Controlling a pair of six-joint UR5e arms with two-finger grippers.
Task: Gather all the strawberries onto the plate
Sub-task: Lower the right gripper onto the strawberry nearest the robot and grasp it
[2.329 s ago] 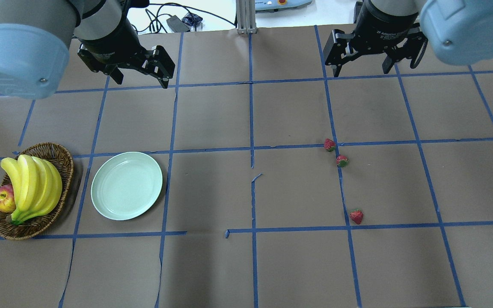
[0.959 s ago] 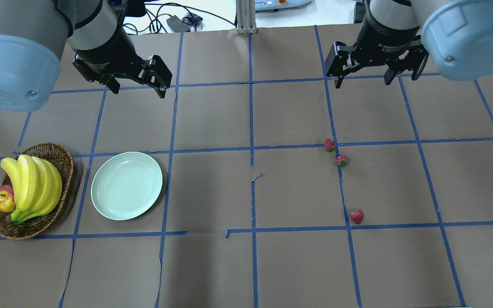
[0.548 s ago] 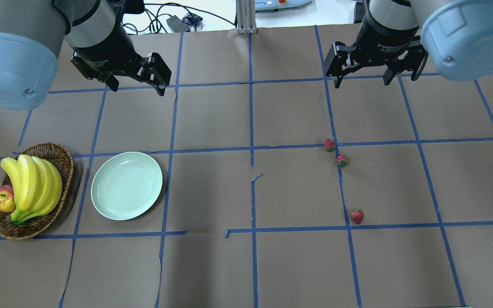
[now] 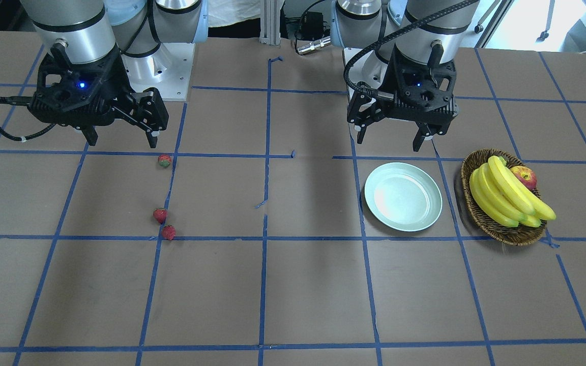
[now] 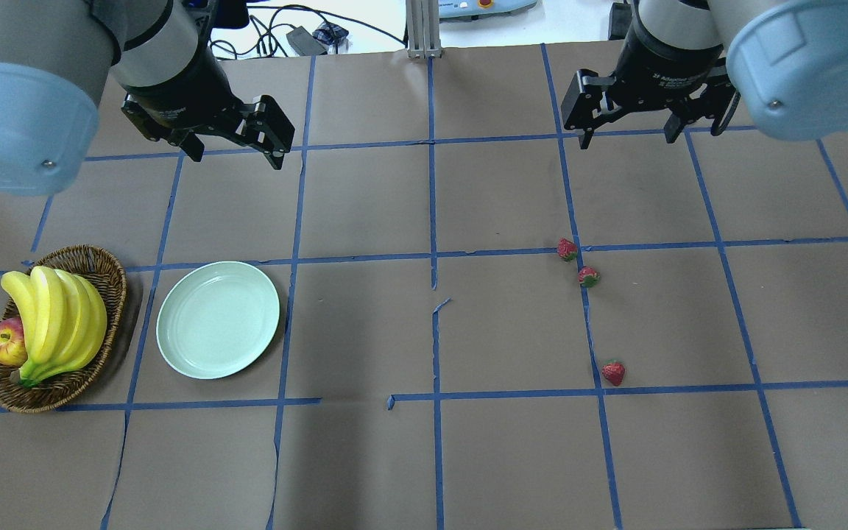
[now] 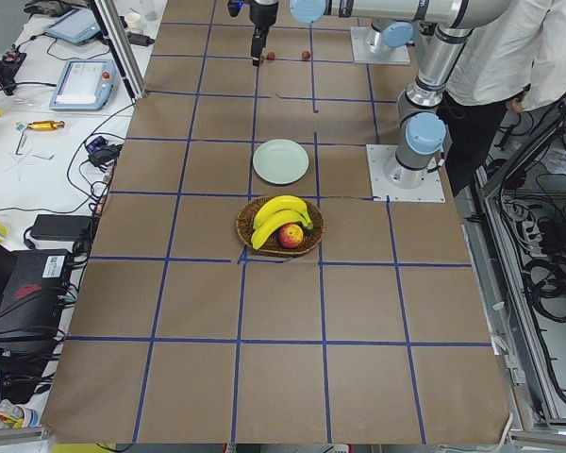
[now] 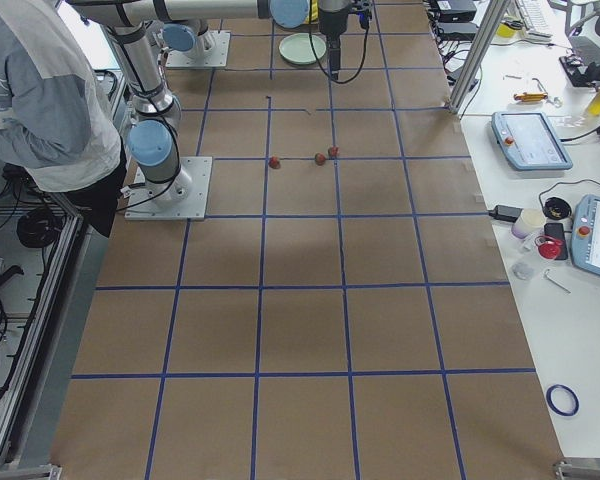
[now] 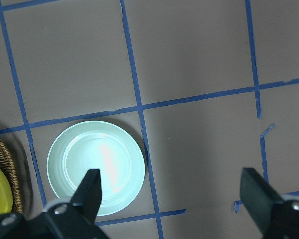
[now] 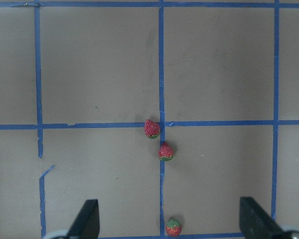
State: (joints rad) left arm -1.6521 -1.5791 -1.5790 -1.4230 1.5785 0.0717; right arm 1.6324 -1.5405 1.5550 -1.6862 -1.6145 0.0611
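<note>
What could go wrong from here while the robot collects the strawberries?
Two strawberries lie close together; the open right gripper may knock one while pinching the other.
The plate sits far off, on the side of the left gripper, so a long carry risks a drop or crowding that gripper.

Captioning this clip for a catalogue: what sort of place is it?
Probably a robotics lab: two robot arms mounted at a blue-taped grid table, teach pendants on side benches.
</note>
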